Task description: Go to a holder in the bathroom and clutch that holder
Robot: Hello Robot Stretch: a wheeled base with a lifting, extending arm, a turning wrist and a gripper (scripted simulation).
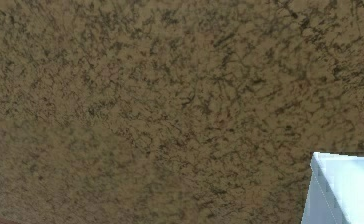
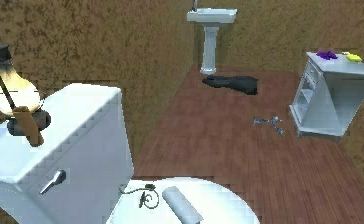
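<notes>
A white toilet (image 2: pixel 80 140) is seen at seven o'clock in the arm side view, a pale roll (image 2: pixel 180 205) and a dark wiry thing (image 2: pixel 142 197) on its lid, with a pedestal sink (image 2: pixel 212 35) at twelve, a dark cloth (image 2: pixel 230 82) below it and a white shelf unit (image 2: pixel 325 95) at three. What may be the holder (image 2: pixel 12 92), a brown stem with a pale globe on a dark base, is set on the tank at nine o'clock, partly cut off. A mottled brown wall (image 1: pixel 170 100) is faced ahead; how the gripper's fingers stand cannot be told.
</notes>
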